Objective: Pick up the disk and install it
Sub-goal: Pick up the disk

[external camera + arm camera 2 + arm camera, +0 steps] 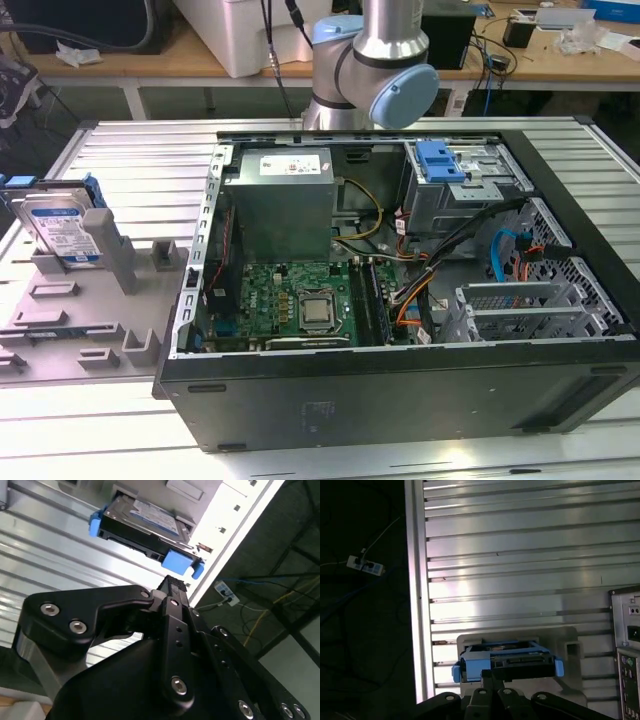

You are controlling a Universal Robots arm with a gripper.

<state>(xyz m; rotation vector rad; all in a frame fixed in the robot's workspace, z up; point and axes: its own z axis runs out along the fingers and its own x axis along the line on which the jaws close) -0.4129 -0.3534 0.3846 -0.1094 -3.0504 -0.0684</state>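
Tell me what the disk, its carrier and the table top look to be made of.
The disk: a metal body, judging by its silver edges, under a glossy white-and-blue label that looks like paper or film. Its carrier: probably plastic, blue, matte and moulded in shape. The table top: likely aluminium, silvery and ribbed, with bright reflections along the grooves.

A robotics lab, by the look: a ribbed aluminium table bears an opened computer case and a robot arm, with a cluttered wooden table at twelve o'clock.
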